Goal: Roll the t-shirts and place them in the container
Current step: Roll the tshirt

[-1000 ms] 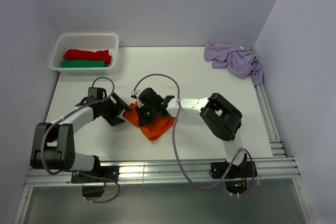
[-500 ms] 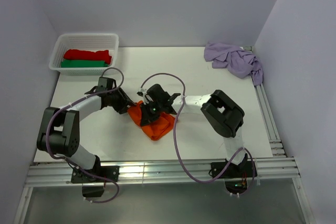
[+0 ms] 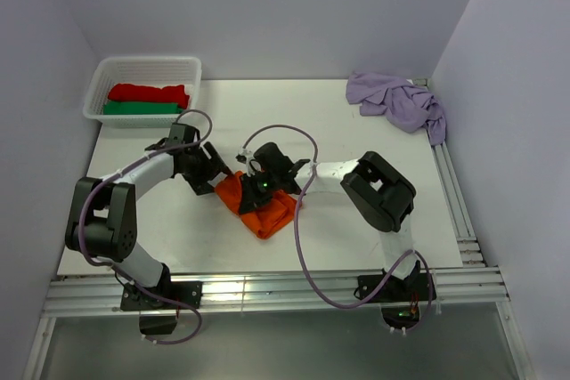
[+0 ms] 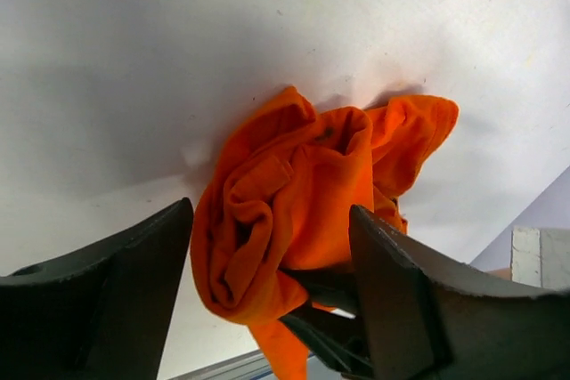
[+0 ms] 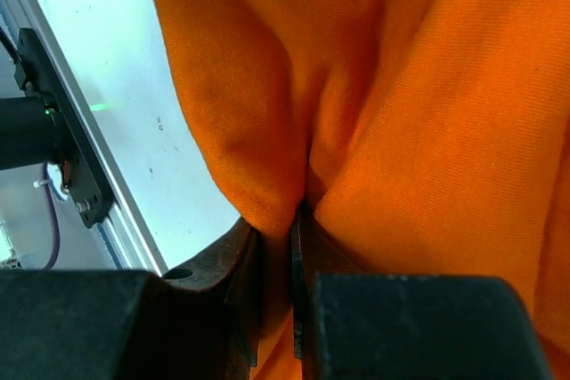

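2 sets of jaws meet at the orange t-shirt (image 3: 267,215), bunched on the surface (image 3: 356,131): the right jaws pinch a fold tight — the left jaws gape just beside it, gripping nothing. Farther back, the lilac t-shirt (image 3: 396,100) lies crumpled in the far-right corner.

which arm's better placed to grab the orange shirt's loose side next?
Left. The left gripper stands open with the orange t-shirt just ahead; the right gripper is shut on a fold of it.
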Controlling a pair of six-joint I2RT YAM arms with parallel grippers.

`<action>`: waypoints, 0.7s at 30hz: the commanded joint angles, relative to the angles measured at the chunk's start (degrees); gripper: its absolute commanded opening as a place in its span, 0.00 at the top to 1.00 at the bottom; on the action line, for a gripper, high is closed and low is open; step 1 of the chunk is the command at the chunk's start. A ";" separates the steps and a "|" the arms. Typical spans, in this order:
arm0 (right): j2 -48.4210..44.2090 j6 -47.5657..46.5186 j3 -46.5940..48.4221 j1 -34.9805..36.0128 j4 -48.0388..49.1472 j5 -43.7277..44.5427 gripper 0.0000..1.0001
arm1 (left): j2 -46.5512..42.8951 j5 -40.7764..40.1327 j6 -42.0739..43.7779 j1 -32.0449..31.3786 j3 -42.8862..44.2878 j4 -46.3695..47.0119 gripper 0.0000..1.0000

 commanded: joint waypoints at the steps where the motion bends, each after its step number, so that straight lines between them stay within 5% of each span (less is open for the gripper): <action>1: -0.64 -0.55 -1.39 -0.94 1.66 -1.25 1.00 | -1.13 -1.52 3.42 0.08 3.15 -3.70 0.23; 9: -0.20 7.53 -6.93 -6.74 12.38 -11.44 1.00 | -9.20 9.45 6.51 6.48 -7.02 6.92 0.21; 21: 10.17 23.09 -10.97 -15.36 32.42 -30.08 1.00 | -16.95 16.58 5.63 6.06 -18.38 22.03 0.17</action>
